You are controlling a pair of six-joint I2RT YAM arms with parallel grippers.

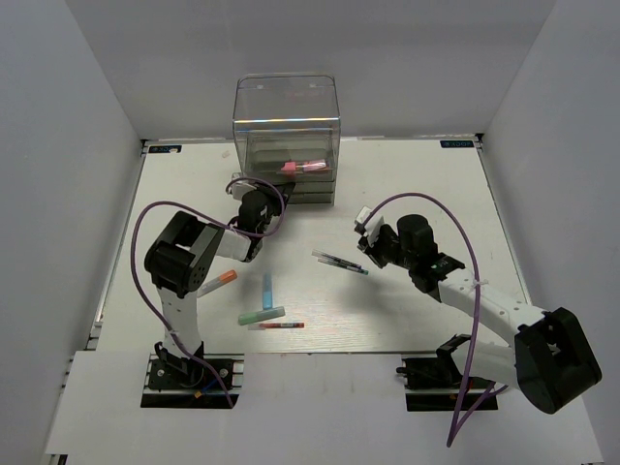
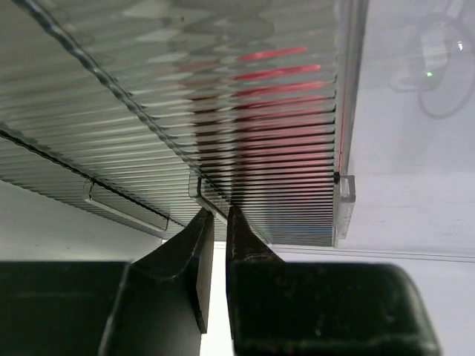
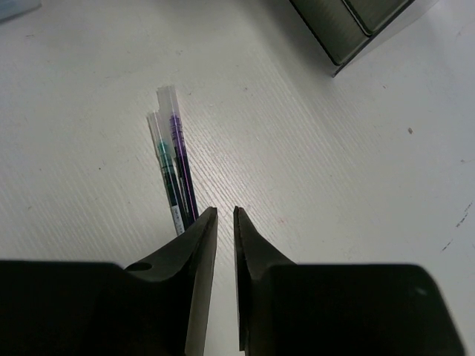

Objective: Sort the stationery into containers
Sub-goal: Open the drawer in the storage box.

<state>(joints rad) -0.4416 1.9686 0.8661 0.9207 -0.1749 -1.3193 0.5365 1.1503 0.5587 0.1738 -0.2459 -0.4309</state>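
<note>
One pink marker (image 1: 302,167) sits in the clear box (image 1: 287,107), six pens (image 1: 266,288) wait on the counter (image 1: 426,184), with left end effector (image 2: 220,211) and right end effector (image 3: 224,211) both nearly closed, the left on a handle of the clear box, the right empty.

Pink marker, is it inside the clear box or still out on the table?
Inside. The top view shows the pink marker lying within the see-through walls of the clear box, low down near its front. Which compartment it is in, cannot tell.

A white surface (image 1: 407,184) carries a clear drawer box (image 1: 286,116) at its far edge, two thin dark pens (image 1: 339,263) side by side near the centre, and left of them an orange-tipped white marker (image 1: 219,282), light blue marker (image 1: 267,288), teal-green marker (image 1: 262,316) and thin red pen (image 1: 280,325).
</note>
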